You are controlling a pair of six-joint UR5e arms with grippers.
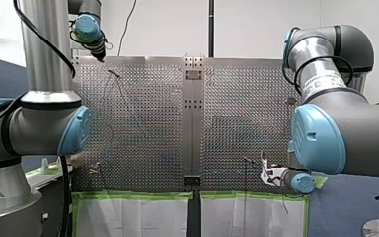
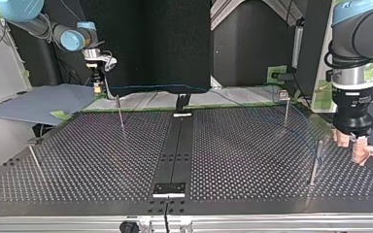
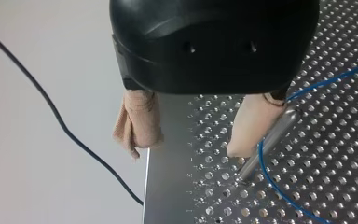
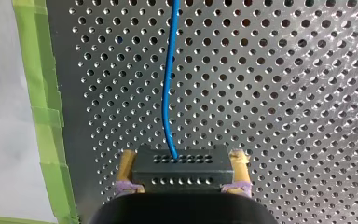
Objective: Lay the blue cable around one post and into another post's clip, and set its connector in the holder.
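Observation:
The thin blue cable (image 2: 165,88) runs from my right gripper (image 2: 97,83) at the top view's far left across to the right, then down past a metal post (image 2: 315,160). In the right wrist view my right gripper (image 4: 183,159) is shut on the black connector block (image 4: 182,173), and the cable (image 4: 168,93) leads straight ahead over the perforated plate. My left gripper (image 2: 351,145) hovers open at the top view's right edge, beige pads apart. In the left wrist view one pad (image 3: 249,128) stands beside a post (image 3: 268,142) with the cable (image 3: 270,179) looped by its foot.
More thin posts stand on the perforated table (image 2: 252,160): one (image 2: 120,114) left of the middle, one with a clip head (image 2: 286,104) at the back right, one (image 2: 35,162) near the left edge. A black bracket (image 2: 170,188) sits at the near middle. Green tape (image 4: 42,107) lines the plate's edge.

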